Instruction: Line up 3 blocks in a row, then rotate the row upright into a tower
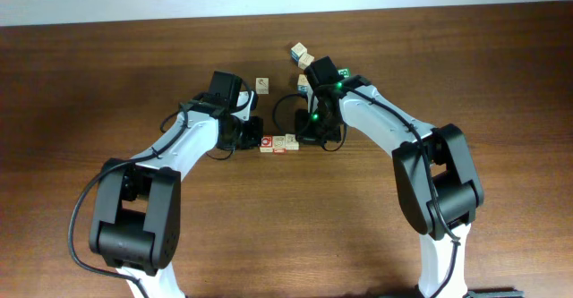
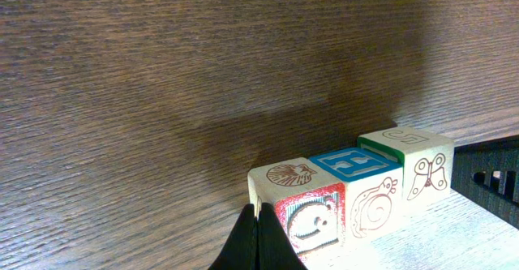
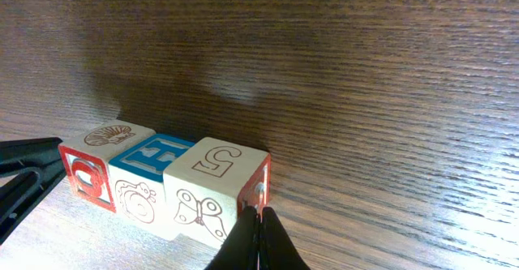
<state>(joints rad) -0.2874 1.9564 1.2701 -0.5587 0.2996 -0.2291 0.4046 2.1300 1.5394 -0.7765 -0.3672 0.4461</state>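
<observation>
With your left end effector (image 2: 258, 236) and right end effector (image 3: 259, 236) both pressed together at opposite ends of the blocks (image 1: 278, 143) lined up on the tabletop (image 1: 89, 83), nudge slowly in opposite directions so the row pivots intact.

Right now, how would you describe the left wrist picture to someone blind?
Three wooden blocks sit in a row on a brown table, showing a shell, a blue letter and a butterfly. The shut left gripper sits by the shell block.
</observation>
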